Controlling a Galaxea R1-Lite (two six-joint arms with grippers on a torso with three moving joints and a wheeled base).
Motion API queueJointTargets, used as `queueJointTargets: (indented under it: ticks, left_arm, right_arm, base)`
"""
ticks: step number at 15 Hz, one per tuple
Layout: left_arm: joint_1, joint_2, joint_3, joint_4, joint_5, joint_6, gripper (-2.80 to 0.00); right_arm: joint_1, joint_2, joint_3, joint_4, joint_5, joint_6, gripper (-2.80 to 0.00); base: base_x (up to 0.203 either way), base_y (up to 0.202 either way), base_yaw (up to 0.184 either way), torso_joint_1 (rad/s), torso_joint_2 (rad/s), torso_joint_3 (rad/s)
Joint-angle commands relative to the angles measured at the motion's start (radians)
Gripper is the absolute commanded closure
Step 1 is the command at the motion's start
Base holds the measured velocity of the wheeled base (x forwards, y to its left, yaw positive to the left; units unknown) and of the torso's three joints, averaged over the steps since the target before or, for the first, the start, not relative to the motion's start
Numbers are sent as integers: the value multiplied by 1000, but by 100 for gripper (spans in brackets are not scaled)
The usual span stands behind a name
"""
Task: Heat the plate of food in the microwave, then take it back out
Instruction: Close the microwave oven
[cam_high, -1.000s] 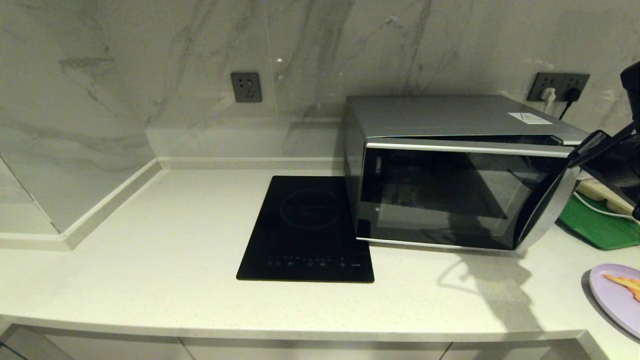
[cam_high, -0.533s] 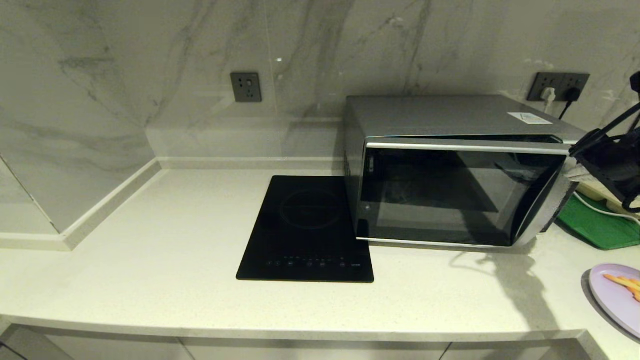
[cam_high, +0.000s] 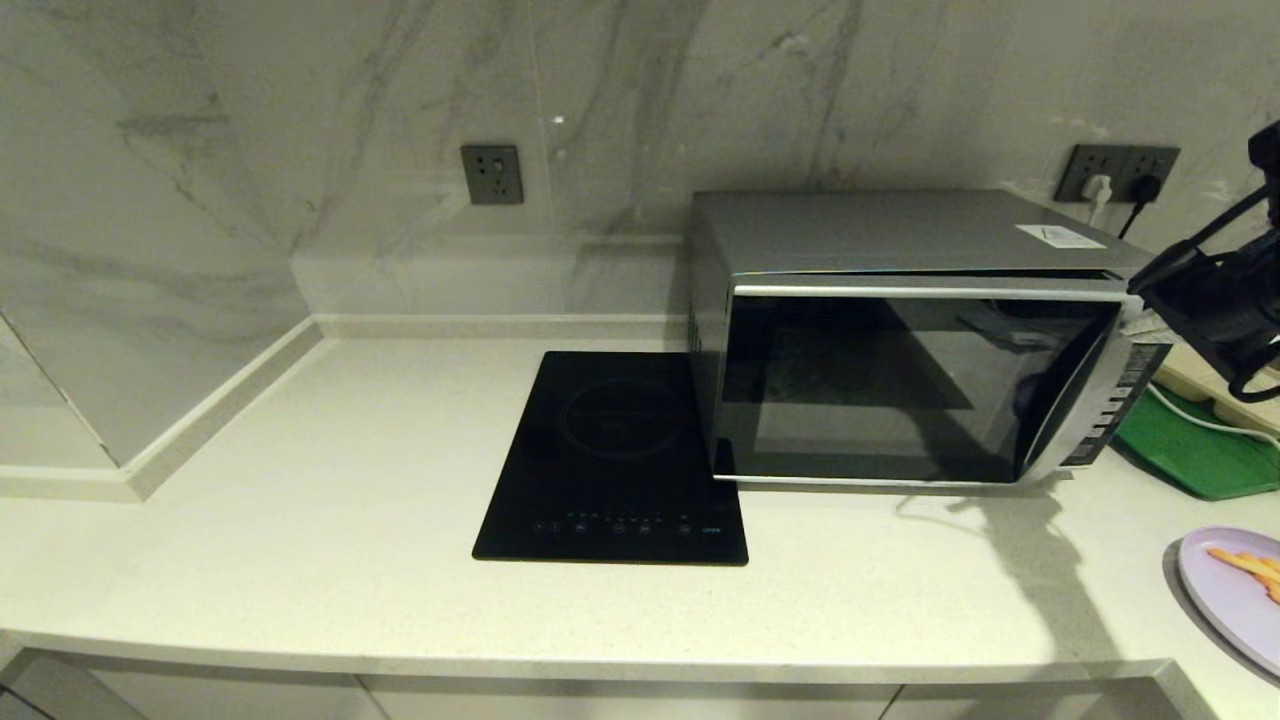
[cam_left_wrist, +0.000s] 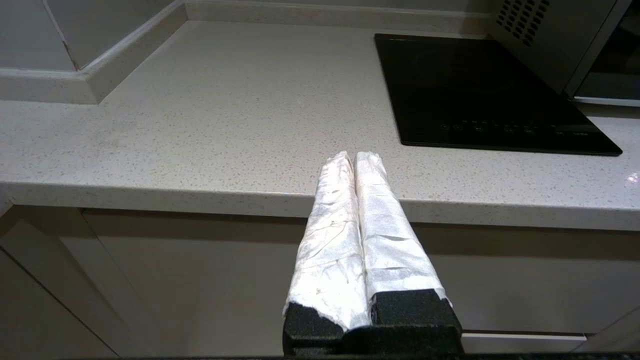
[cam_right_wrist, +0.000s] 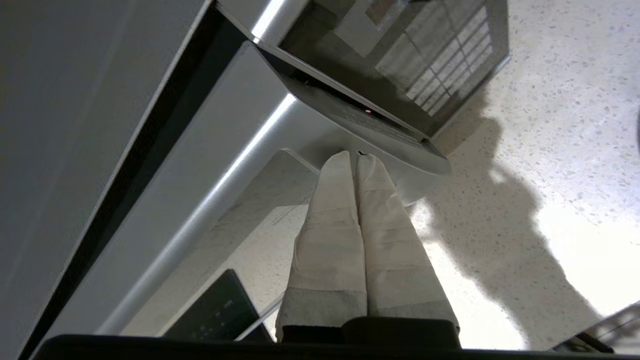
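I am working at the large silver-grey microwave (cam_high: 900, 340) with its dark glass door, which stands on the pale speckled stone countertop (cam_high: 330, 480) beside the flat black induction hob (cam_high: 615, 460). The door looks all but shut, a thin gap showing along its top edge, so I judge the step in hand is pressing it home or working its right edge. To do that well I would keep the push square on the curved silver strip, slow and level, so the oven does not slide on the counter. My right gripper (cam_right_wrist: 354, 156) has its taped fingers pressed together with nothing between them, tips at the strip's upper end. The round pale lavender plate of food (cam_high: 1235, 590) sits on the counter at the far right, well apart from the oven. The head view shows the plate and most of the door; both it and the right wrist view show the fingertips against the strip. The left wrist view alone shows my left gripper (cam_left_wrist: 354, 156), closed and empty, parked off the counter's front edge.
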Motion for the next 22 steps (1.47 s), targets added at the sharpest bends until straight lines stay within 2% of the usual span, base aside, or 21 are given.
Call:
queueJointTargets:
  ticks: [1,4,12,22]
  left_arm:
    - [0,0,0,0,0,-1,0]
    - [0,0,0,0,0,-1,0]
    - [0,0,0,0,0,-1,0]
    - [0,0,0,0,0,-1,0]
  right_arm:
    - [1,8,-14,1,18,6,0]
    - [0,20,-23,-2,79,8,0]
    - [-6,71,-93,-8,77,3,0]
    - [-14,81,-113,-24,80,-27,0]
  base:
    - [0,0,0,0,0,0]
    - [0,0,0,0,0,0]
    - [0,0,0,0,0,0]
    - [0,0,0,0,0,0]
